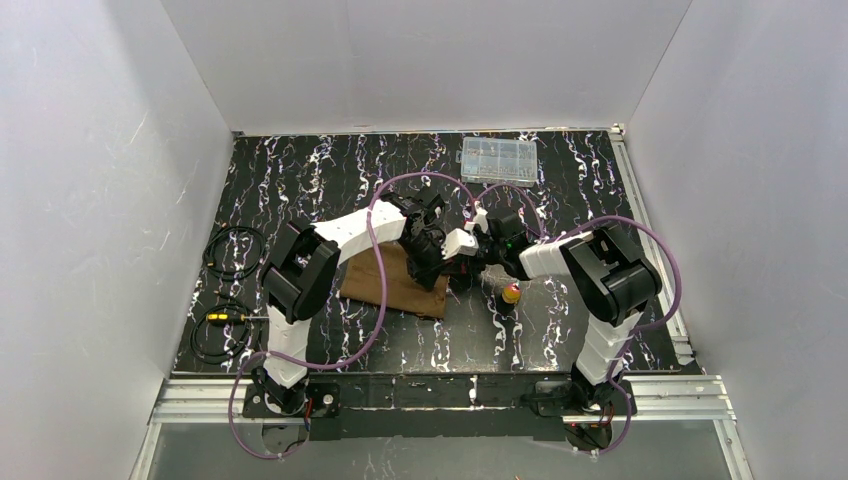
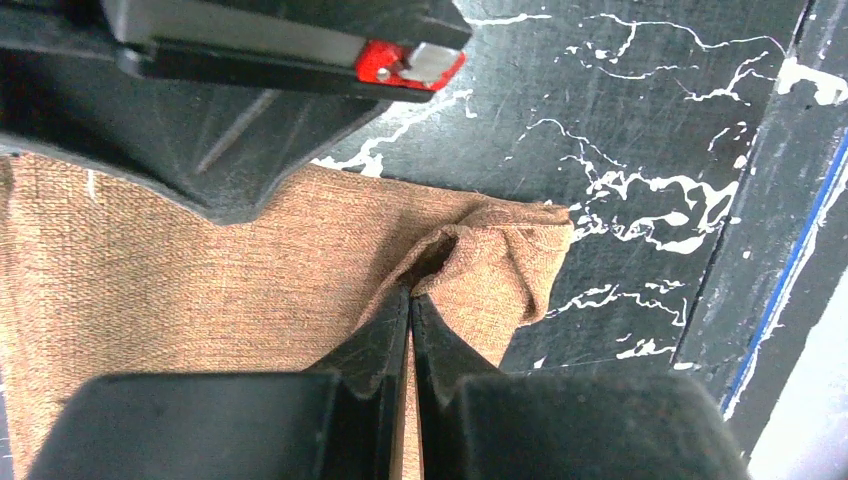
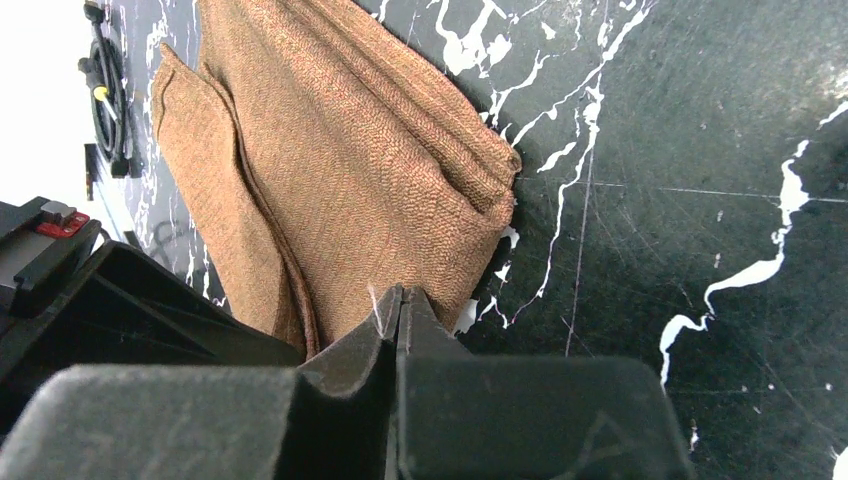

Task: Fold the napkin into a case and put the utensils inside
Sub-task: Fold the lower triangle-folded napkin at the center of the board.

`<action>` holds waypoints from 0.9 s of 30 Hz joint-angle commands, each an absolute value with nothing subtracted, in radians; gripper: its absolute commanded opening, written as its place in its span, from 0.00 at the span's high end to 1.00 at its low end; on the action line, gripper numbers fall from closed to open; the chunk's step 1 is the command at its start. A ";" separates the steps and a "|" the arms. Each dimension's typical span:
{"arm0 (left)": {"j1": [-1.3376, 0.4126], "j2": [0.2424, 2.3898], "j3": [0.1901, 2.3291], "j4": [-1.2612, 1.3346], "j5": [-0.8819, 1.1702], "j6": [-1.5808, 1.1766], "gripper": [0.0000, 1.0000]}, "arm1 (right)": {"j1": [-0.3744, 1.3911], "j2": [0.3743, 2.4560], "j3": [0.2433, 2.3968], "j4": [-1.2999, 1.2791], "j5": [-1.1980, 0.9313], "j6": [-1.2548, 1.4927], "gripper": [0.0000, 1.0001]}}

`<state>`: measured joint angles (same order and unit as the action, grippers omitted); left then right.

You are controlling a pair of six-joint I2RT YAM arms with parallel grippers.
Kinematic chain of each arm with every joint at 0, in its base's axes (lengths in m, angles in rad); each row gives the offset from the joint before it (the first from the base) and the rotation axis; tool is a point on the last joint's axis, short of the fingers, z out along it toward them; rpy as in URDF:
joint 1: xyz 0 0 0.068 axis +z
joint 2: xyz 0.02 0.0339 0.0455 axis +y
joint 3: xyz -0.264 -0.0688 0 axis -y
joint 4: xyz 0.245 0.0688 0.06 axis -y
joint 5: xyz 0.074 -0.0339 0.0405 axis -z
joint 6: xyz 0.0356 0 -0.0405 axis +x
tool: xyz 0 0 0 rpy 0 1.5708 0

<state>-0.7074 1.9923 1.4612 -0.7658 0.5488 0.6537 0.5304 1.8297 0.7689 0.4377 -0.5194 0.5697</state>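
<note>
Left gripper's (image 2: pixel 410 300) clamped shut on a bunched corner of the plain brown woven cloth napkin (image 1: pixel 400 295), right gripper's (image 3: pixel 398 300) clamped on its layered edge, cloth lying on the arms' side of the clear plastic compartment box (image 1: pixel 498 158), so I'd move both together, low, keeping the fold square.

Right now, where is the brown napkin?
In the top view the napkin lies mid-table, left of centre, pinched at its right end by the left fingers and right fingers.
</note>
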 commanded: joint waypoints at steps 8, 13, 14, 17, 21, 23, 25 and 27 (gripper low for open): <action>-0.708 1.985 1.498 -0.742 0.532 0.634 1.00 | 0.531 1.865 0.705 0.470 -0.486 0.565 0.96; -0.708 1.993 1.514 -0.742 0.534 0.629 1.00 | 0.531 1.862 0.691 0.481 -0.491 0.564 0.97; -0.708 1.995 1.517 -0.742 0.533 0.628 1.00 | 0.531 1.861 0.688 0.485 -0.494 0.566 0.97; -0.707 2.000 1.529 -0.741 0.531 0.631 1.00 | 0.532 1.862 0.684 0.494 -0.505 0.572 0.97; -0.708 2.033 1.544 -0.750 0.544 0.635 1.00 | 0.532 1.861 0.687 0.506 -0.519 0.582 0.97; -0.708 2.055 1.548 -0.745 0.526 0.639 1.00 | 0.532 1.857 0.682 0.532 -0.535 0.596 0.97; -0.709 2.074 1.547 -0.731 0.497 0.640 1.00 | 0.530 1.839 0.672 0.562 -0.548 0.618 0.97; -0.709 2.083 1.540 -0.710 0.463 0.639 1.00 | 0.520 1.811 0.672 0.562 -0.549 0.632 0.96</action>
<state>-0.7071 2.0613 1.5234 -0.7300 0.5114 0.6327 0.5297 1.8336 0.7021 0.5766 -0.5323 0.6109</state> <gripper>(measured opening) 0.010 0.053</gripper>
